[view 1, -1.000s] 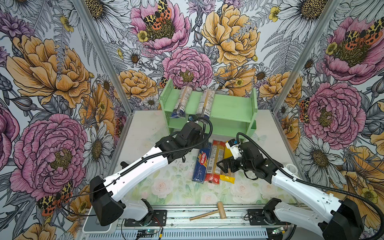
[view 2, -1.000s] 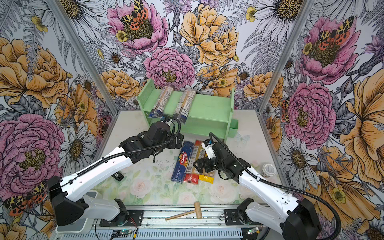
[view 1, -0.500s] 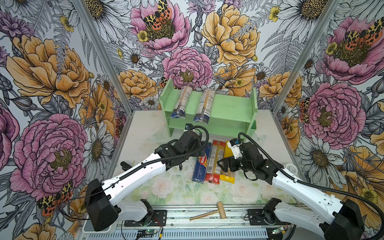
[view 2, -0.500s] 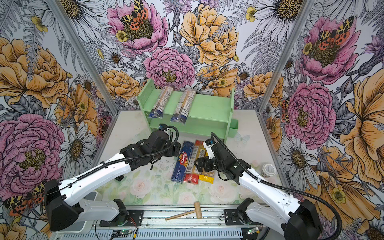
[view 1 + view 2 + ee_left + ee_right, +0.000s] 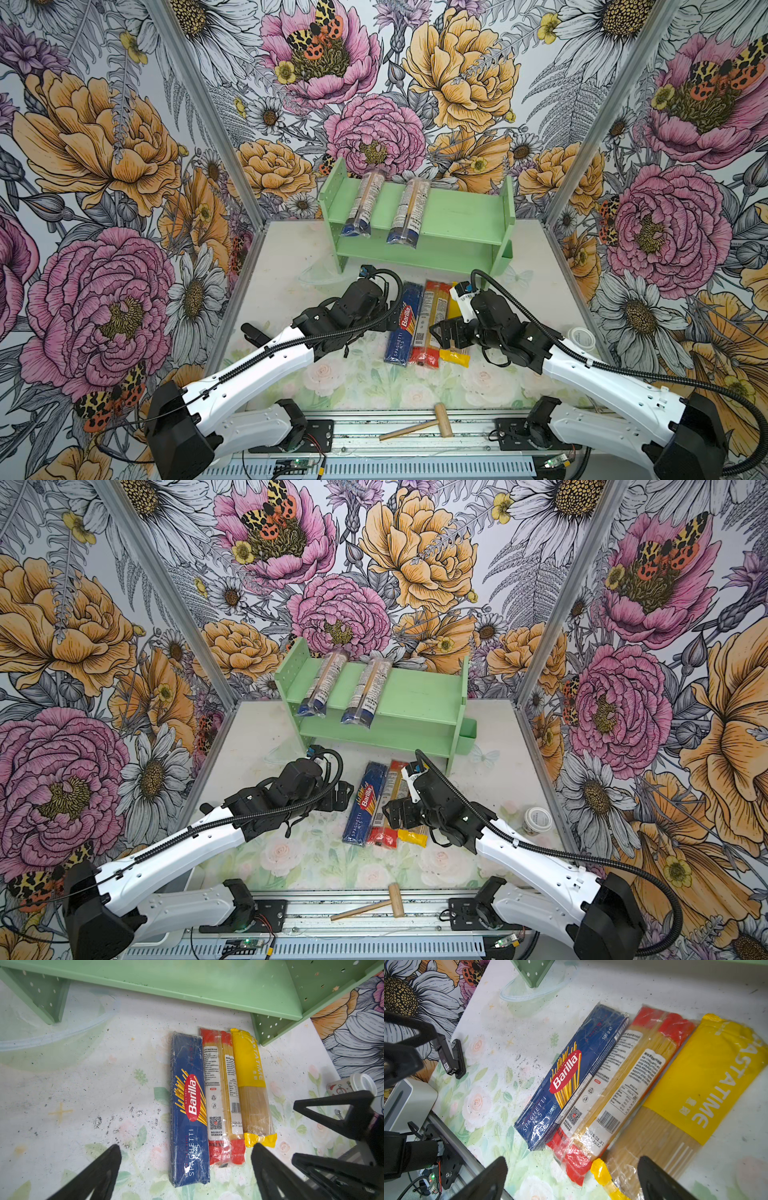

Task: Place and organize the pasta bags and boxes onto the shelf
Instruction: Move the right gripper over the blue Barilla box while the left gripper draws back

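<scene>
Both end effectors (image 5: 186, 1147) (image 5: 573, 1159) spread, prob. empty

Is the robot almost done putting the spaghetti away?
Not yet. Two blue-ended bags lie on the top tier of the shelf. Nothing is held: the left gripper and right gripper are both open, by the packs. The Barilla box, red-ended bag and yellow bag wait on the table.

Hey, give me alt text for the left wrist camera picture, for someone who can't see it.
Lying side by side on a floral table are a dark blue Barilla box, a red-ended clear bag and a yellow bag, all long spaghetti packs. The left pincer, open and empty, shows in the foreground, and the mint-green shelf stands just beyond their far ends.
</scene>
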Robot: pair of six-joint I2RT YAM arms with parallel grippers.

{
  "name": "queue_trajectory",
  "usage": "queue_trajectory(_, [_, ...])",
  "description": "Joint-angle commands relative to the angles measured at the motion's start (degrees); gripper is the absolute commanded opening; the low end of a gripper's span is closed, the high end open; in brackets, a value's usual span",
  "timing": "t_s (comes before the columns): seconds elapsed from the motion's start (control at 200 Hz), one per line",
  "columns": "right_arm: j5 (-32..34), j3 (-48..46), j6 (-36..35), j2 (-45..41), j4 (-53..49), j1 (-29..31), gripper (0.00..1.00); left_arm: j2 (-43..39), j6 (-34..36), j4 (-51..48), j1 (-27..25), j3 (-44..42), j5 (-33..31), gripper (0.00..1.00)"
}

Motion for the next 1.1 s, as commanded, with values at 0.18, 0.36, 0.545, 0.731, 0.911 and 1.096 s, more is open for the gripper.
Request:
queue_trajectory(0.18, [1.6, 0.4, 1.4, 4.1, 2.7, 2.9, 0.99, -3.6, -1.2, 2.6, 2.0, -5.5, 6.7, 0.99])
queue_trajectory(0.36, [1.9, 0.5, 1.6, 6.9, 4.7, 5.1, 0.99, -5.2, -1.1, 3.6, 3.4, -8.2, 11.2, 0.99])
queue_trajectory(0.545, [1.4, 0.9, 1.6, 9.1, 6.1, 6.3, 1.0, -6.5, -1.8, 3.6, 5.2, -10.3, 13.0, 0.99])
queue_trajectory(0.731, [1.2, 1.1, 0.8, 9.8, 6.8, 7.0, 0.99, -7.4, -2.1, 5.6, 6.4, -12.1, 15.1, 0.99])
queue_trajectory(0.911, [1.6, 0.1, -0.3, 9.1, 6.7, 7.0, 1.0, -5.8, -2.4, 11.4, 8.5, -15.5, 21.0, 0.99])
queue_trajectory(1.096, [0.9, 0.3, -1.0, 9.4, 6.7, 7.0, 1.0, -4.2, -3.7, 14.6, 10.1, -17.6, 24.3, 0.99])
